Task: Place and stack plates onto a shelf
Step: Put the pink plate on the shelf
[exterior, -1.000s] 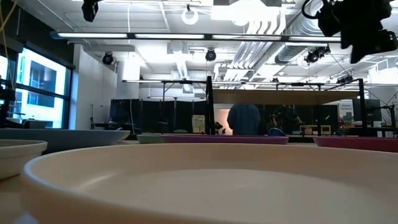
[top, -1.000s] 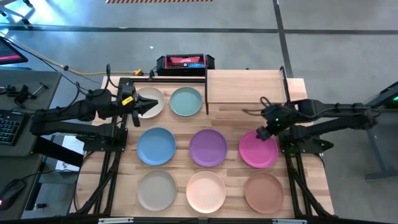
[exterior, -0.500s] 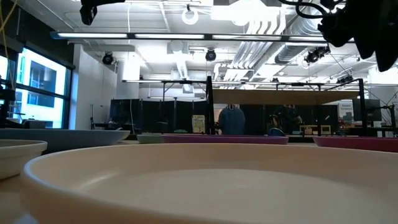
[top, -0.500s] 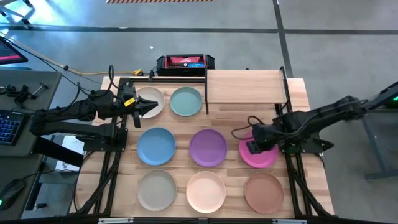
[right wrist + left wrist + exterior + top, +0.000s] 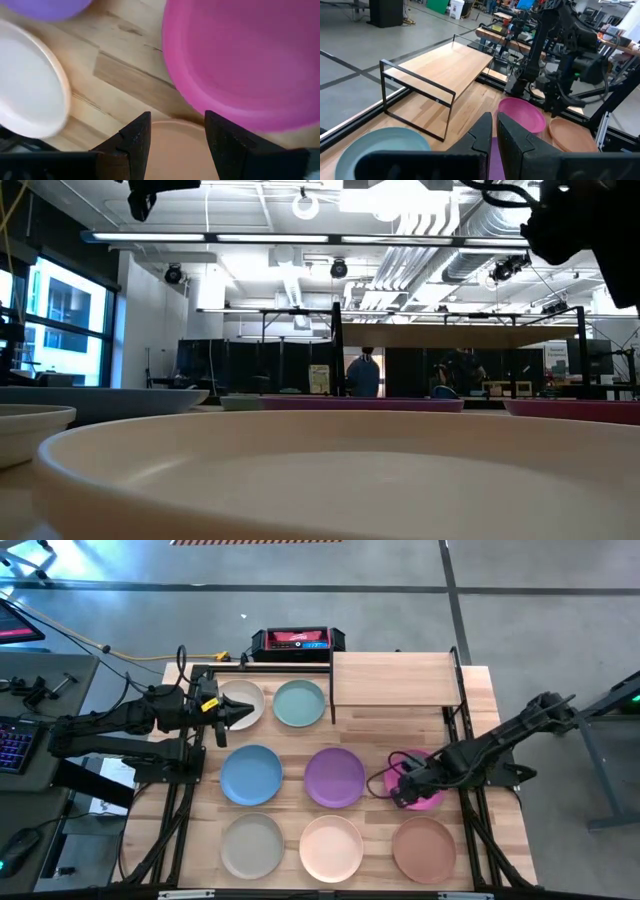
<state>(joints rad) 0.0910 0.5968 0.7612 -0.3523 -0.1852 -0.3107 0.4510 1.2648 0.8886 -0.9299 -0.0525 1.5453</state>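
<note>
right gripper hangs open and empty over the magenta plate rim (wrist view only); left gripper is shut.

magenta plate — partly hidden under right gripper | low view — near plate rim blurred

No text or label can be read

The wooden table carries eight plates: cream, pale teal, blue, purple, magenta, grey-beige, peach and terracotta brown. The shelf stands at its far edge, just beside the pale teal plate.
</note>
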